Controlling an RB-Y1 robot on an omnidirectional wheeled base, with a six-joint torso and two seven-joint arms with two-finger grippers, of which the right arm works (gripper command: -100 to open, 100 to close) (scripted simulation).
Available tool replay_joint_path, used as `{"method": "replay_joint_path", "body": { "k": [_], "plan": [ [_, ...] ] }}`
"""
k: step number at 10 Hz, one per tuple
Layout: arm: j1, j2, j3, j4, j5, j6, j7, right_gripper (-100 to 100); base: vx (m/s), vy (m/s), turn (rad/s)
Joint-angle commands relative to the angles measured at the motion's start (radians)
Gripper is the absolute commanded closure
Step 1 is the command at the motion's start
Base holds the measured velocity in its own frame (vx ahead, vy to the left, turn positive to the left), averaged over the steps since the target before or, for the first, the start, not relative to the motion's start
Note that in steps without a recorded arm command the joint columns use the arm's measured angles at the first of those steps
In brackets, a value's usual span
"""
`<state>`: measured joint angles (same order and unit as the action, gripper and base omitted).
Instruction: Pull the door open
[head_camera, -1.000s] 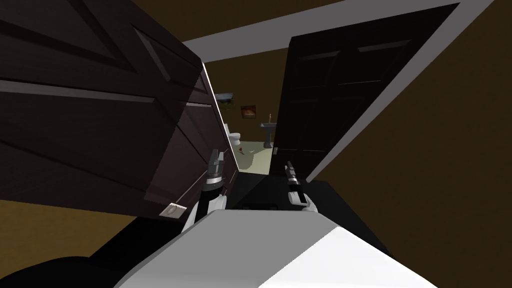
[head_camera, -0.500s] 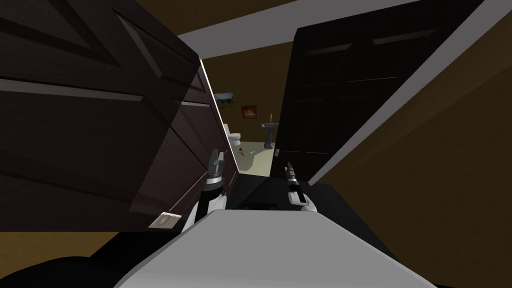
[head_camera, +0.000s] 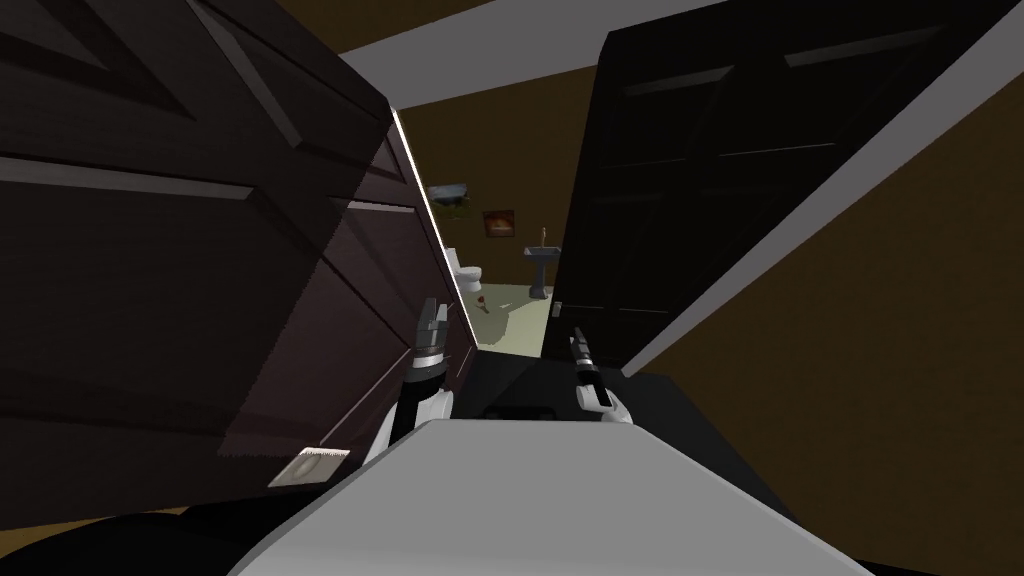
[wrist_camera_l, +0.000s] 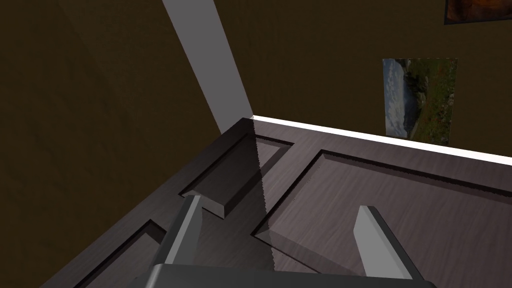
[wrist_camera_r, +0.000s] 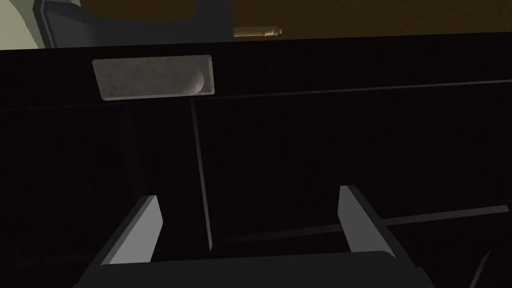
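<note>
Brown panelled door (head_camera: 200, 250) stood swung open toward robot, on its left. Left end effector (wrist_camera_l: 280, 205) close over door face, fingers apart, gripping nothing. Right end effector (wrist_camera_r: 250, 195) fingers apart, empty, facing black door (head_camera: 720, 150) near grey latch plate (wrist_camera_r: 152, 76). Toilet (head_camera: 466, 272) and sink (head_camera: 540, 255) seen through gap between doors.

No readable text, label or number anywhere.
</note>
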<state>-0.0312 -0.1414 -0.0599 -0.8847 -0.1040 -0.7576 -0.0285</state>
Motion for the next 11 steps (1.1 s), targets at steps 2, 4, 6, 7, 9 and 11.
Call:
{"method": "replay_joint_path", "body": {
  "k": [2, 4, 6, 7, 9, 11],
  "plan": [
    [-0.016, -0.002, -0.004, 0.048, -0.004, -0.008, -0.005, -100, 0.085, 0.002, 0.014],
    [-0.029, -0.003, -0.007, 0.084, -0.008, -0.014, -0.009, -100, 0.085, 0.005, 0.012],
    [-0.046, -0.004, -0.01, 0.129, -0.012, -0.021, -0.013, -100, 0.127, 0.0, 0.02],
    [-0.051, -0.005, -0.012, 0.144, -0.013, -0.024, -0.014, -100, 0.104, -0.004, 0.01],
    [-0.068, -0.006, -0.015, 0.191, -0.018, -0.031, -0.018, -100, 0.109, 0.007, 0.015],
    [-0.079, -0.006, -0.018, 0.219, -0.02, -0.036, -0.021, -100, 0.108, -0.001, 0.01]
  ]
}}
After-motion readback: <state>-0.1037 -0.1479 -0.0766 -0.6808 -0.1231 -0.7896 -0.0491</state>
